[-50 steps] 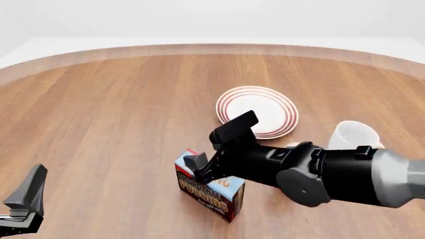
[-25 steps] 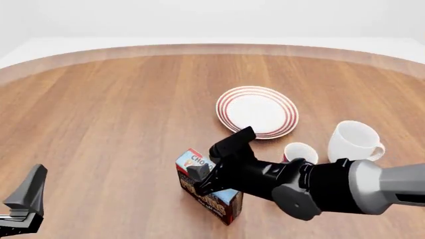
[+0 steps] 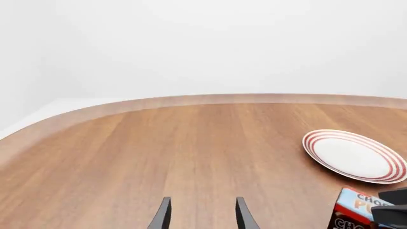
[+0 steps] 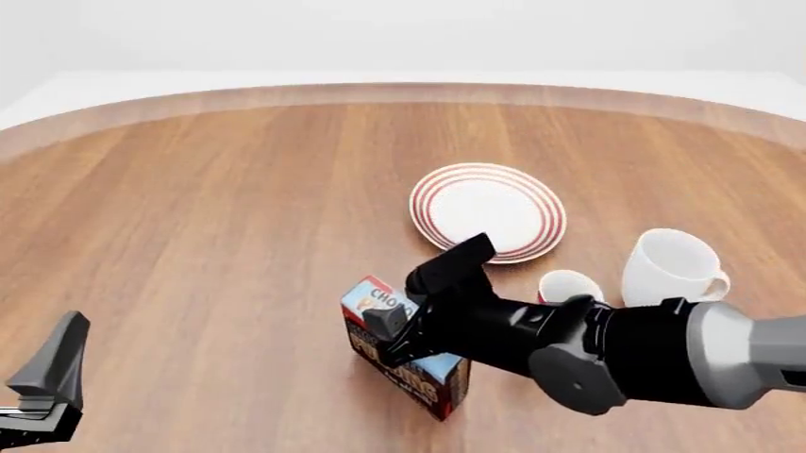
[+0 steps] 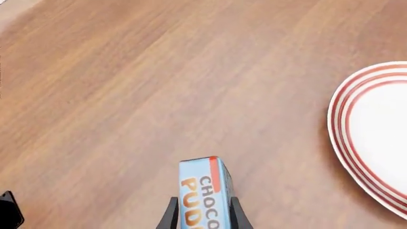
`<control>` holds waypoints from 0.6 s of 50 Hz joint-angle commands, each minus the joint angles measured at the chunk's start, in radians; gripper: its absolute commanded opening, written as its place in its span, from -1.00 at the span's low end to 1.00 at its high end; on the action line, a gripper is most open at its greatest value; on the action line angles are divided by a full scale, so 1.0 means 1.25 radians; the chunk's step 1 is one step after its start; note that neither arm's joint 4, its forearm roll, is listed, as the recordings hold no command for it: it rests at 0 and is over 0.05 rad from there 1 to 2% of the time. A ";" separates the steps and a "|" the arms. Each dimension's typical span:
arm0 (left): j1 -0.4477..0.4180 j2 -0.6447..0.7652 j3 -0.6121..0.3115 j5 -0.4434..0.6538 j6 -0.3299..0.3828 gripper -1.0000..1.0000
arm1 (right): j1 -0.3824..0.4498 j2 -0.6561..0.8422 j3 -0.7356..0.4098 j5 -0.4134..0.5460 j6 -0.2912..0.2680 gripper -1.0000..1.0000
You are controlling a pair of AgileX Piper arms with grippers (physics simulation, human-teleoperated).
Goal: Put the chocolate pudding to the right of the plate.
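The chocolate pudding (image 4: 406, 370) is a small carton with a light-blue top, near the table's front, in front of and left of the plate (image 4: 488, 209). My right gripper (image 4: 413, 294) reaches in from the right and is shut on it. In the right wrist view the fingers (image 5: 171, 215) press both sides of the chocolate pudding (image 5: 202, 188), with the plate (image 5: 375, 138) off to one side. My left gripper (image 4: 51, 379) rests at the lower left, far from the carton. It is open and empty (image 3: 202, 212), and that view shows the plate (image 3: 353, 155) and the chocolate pudding (image 3: 355, 210).
A white mug (image 4: 671, 266) stands front-right of the plate. A smaller red mug (image 4: 569, 286) sits just left of it, close to my right arm. The round wooden table's (image 4: 189, 208) far edge curves across the back.
The right gripper dropped around the carton and closed on it. The carton has since shifted slightly to the right with the gripper. The left arm has not moved.
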 commanded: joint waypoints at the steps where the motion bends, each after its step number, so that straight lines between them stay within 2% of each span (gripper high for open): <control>1: 0.000 0.000 0.000 0.000 0.000 1.00 | -0.012 -0.087 -0.029 0.068 -0.005 -1.00; 15: 0.000 0.000 0.000 0.000 0.000 1.00 | -0.035 -0.210 -0.129 0.211 -0.048 -1.00; 16: 0.000 0.000 0.000 0.000 0.000 1.00 | -0.052 -0.243 -0.166 0.252 -0.062 -1.00; 21: 0.000 0.000 0.000 0.000 0.000 1.00 | -0.090 -0.268 -0.218 0.290 -0.085 -1.00; 22: 0.000 0.000 0.000 0.000 0.000 1.00 | -0.284 -0.263 -0.404 0.384 -0.145 -1.00; 30: 0.000 0.000 0.000 0.000 0.000 1.00 | -0.335 -0.250 -0.428 0.389 -0.152 -1.00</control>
